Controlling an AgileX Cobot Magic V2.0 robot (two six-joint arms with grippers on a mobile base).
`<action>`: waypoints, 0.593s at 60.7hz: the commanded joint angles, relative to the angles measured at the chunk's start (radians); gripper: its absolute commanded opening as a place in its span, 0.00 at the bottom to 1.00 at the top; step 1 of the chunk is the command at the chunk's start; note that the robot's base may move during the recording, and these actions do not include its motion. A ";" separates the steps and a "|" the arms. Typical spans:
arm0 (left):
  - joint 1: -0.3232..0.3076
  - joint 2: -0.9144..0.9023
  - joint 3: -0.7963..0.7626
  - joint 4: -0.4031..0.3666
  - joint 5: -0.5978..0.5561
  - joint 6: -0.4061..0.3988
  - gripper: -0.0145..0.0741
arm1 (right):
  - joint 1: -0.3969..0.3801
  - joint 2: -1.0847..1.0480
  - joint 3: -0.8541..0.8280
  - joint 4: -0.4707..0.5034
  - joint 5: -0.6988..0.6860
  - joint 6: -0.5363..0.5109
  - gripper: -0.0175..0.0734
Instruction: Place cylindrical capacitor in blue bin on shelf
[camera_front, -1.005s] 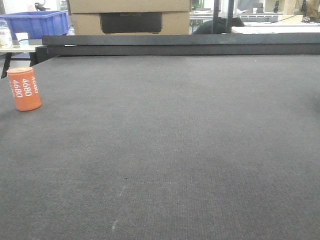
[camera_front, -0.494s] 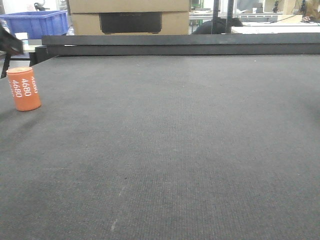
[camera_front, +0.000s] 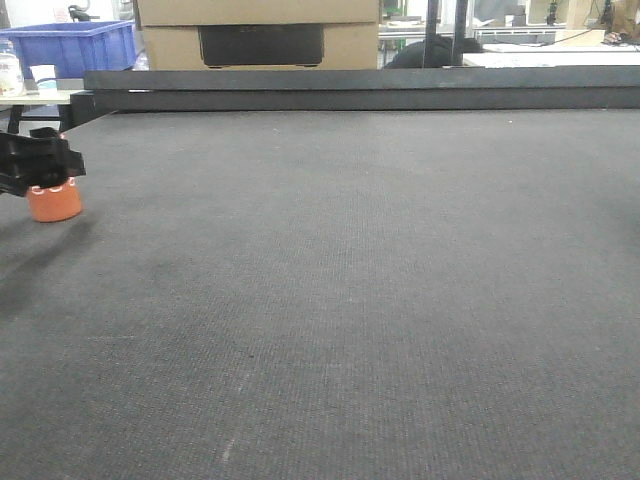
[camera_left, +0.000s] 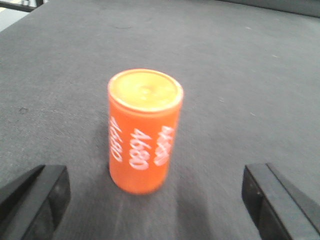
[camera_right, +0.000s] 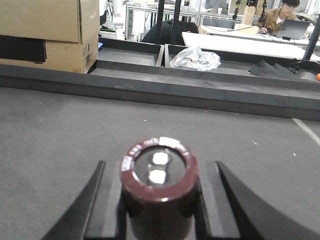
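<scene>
The cylindrical capacitor (camera_left: 145, 135) stands upright on its flat base on the dark grey table mat (camera_front: 350, 300), directly ahead of the left gripper (camera_left: 153, 172) and centred in its opening. The left gripper is spread wide: its two black fingers (camera_left: 35, 200) sit one to each side of the can, both well clear of the orange wall, with no contact. In the front-facing view the gripper body covers the upper part of the can and only the lower band shows. Handling estimate: the can appears rigid, with a smooth, slightly glossy skin and a pale orange top cap; treat it as stiff, non-fragile and somewhat slippery. Its weight cannot be judged from the views. Being taller than it is wide, it may tip if one finger reaches it first. Recommended hold: across the curved side at mid-height, over the "4680" printing, both pads closing evenly on the widest line of the cylinder; avoid the rim of the cap. The blue bin (camera_front: 75, 45) lies far ahead of the tool, beyond the far edge of the table; the shelf carrying it cannot be made out. The right gripper (camera_right: 160, 200) is closed around a separate dark maroon cylinder (camera_right: 159, 175) with two pale terminals on top, held upright between its fingers.
</scene>
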 joint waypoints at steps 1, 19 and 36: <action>-0.006 0.037 -0.041 -0.057 -0.038 0.000 0.84 | 0.000 -0.008 -0.002 -0.005 -0.023 -0.005 0.02; 0.049 0.150 -0.184 -0.071 -0.002 0.000 0.84 | 0.000 -0.008 -0.002 -0.005 -0.021 -0.005 0.02; 0.059 0.211 -0.246 0.021 0.047 0.000 0.84 | 0.000 -0.008 -0.002 -0.005 -0.015 -0.005 0.02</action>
